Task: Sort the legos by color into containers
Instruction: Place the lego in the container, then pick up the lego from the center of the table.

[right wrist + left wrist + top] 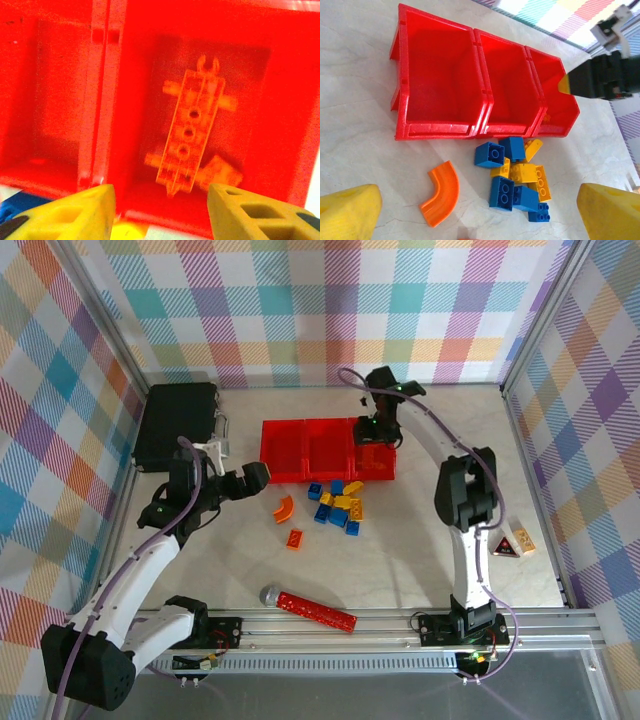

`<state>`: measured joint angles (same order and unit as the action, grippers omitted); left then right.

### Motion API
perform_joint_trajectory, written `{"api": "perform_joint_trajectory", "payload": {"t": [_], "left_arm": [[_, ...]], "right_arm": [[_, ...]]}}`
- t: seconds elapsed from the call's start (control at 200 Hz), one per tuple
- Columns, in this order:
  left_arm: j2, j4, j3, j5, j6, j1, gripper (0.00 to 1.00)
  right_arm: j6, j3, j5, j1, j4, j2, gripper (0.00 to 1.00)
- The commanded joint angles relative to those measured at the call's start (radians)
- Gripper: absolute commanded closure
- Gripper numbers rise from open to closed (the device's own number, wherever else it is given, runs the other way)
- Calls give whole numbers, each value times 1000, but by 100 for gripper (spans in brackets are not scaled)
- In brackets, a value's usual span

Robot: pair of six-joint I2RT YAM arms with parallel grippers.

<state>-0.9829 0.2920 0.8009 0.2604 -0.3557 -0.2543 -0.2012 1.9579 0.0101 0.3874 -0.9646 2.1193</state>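
Note:
Three joined red containers point(325, 450) stand at mid-table. Blue and yellow legos point(340, 505) lie piled just in front of them, with a curved orange piece point(284, 508) and an orange brick point(295, 538) to their left. My left gripper point(258, 477) hovers open left of the pile; its wrist view takes in the containers point(437, 90), the pile point(520, 180) and the curved piece point(441, 192) between wide-spread fingers point(345, 212). My right gripper point(375, 435) hangs open over the right container point(280, 100), which holds a long orange piece point(192, 130) and a small orange brick point(220, 172).
A black case point(175, 423) sits at the back left. A red studded bar with a grey ball end point(315, 610) lies near the front edge. A small triangular red-black object point(505, 546) and a yellow-orange brick point(524, 540) rest by the right arm's base.

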Motion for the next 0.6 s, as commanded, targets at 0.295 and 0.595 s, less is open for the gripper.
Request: {"api": "perform_joint_trajectory", "payload": {"t": [0.295,0.595], "left_arm": [[11,-70,-56,-22,36,-52,0],[70,38,-57,-97,25,-103,0]], "right_arm": [[-375,-538,11,155,121,-437,43],[-456,-634,-42,247,140,-396,42]]}}
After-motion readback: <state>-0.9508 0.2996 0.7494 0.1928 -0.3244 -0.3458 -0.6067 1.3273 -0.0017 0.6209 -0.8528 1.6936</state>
